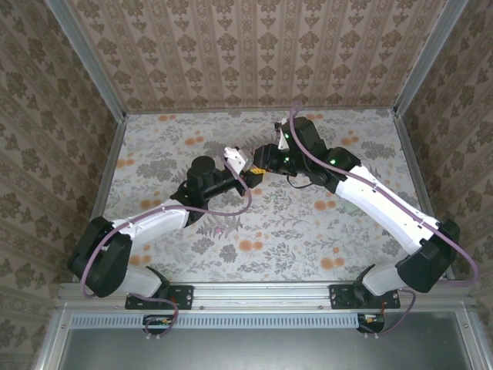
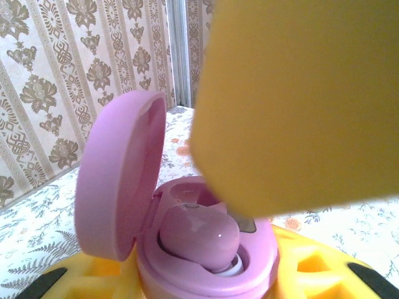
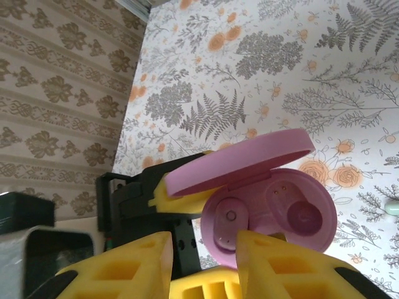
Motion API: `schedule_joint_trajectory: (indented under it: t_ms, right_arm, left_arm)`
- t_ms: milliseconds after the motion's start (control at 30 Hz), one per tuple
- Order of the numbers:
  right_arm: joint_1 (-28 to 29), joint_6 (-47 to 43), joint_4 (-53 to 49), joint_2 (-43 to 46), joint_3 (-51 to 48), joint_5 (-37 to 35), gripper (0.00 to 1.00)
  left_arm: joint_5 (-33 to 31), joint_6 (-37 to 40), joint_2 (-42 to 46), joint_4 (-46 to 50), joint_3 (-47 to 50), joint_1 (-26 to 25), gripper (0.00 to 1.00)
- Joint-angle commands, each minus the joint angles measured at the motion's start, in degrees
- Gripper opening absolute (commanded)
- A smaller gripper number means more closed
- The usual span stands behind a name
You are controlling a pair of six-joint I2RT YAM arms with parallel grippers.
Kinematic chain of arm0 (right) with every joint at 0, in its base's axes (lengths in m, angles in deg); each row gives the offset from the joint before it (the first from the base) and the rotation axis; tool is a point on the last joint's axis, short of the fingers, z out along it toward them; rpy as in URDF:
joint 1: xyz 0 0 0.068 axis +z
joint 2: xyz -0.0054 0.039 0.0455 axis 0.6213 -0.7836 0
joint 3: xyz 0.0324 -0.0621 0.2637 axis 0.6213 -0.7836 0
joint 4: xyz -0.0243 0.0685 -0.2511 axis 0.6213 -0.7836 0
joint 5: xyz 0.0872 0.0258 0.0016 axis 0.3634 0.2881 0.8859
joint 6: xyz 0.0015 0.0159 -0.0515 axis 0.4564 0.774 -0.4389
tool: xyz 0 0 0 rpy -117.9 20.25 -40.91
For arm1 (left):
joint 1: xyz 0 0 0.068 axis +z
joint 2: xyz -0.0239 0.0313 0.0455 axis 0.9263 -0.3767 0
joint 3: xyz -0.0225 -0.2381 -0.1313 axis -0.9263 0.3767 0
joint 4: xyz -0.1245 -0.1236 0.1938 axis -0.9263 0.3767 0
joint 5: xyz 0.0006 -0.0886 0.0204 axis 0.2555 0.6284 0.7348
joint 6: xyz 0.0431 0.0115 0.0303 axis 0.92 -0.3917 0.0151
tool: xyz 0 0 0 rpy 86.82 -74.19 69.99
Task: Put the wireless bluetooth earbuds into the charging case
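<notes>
Charging case (image 3: 265,202): lid open, over mid-table (image 3: 299,75), pinched by left tool (image 2: 201,277).
Earbud (image 2: 199,240): seated in one well.
Right tool (image 3: 206,240): spread, empty; finger overhangs case at 1 o'clock.

The table (image 1: 308,239) carries a floral cover of grey ferns and orange blooms. Damask-patterned walls (image 1: 254,54), perhaps papered, enclose three sides; a metal rail (image 1: 262,291) borders the near edge.
</notes>
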Motion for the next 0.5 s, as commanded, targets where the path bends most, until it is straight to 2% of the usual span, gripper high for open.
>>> schedule_joint_trajectory:
  t_ms: [0,300,467]
  right_arm:
    - [0.3,-0.3,-1.1,3.9,-0.1,-0.4,0.35]
    - [0.1,-0.1,1.5,8.6,-3.8,-5.1,0.34]
    - [-1.9,-0.9,0.4,10.1,-6.2,-5.4,0.34]
  left_arm:
    - [-0.7,1.5,1.7,-2.4,-1.4,-0.1,0.26]
    - [-1.2,2.1,2.8,-2.5,-0.5,0.2,0.26]
    - [-2.8,1.2,5.7,-1.1,1.1,2.1,0.26]
